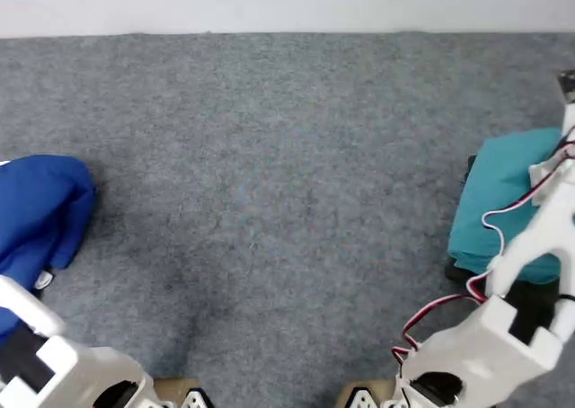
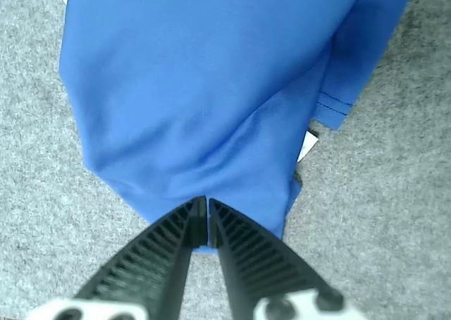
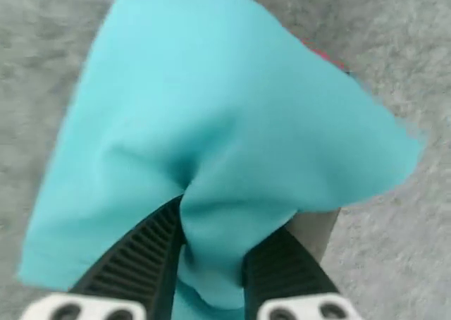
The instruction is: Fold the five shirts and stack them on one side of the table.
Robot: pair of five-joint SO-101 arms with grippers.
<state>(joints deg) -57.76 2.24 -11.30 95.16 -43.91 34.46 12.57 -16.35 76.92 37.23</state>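
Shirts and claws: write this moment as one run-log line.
left claw: shut, empty, above blue shirt | right claw: shut on teal shirt

Free passage runs across the table's (image 1: 287,156) middle and along its far edge. The blue shirt (image 1: 40,210) blocks the left edge, the teal shirt (image 1: 503,192) and right arm (image 1: 490,332) the right.

Blue shirt (image 1: 40,210): crumpled in a loose heap at the desk's left edge, with a stitched hem and a white tag showing. Teal shirt (image 1: 505,192): at the right edge, rumpled, lying on dark fabric (image 1: 469,169), with a red fabric edge (image 3: 325,56) peeking out from under it.
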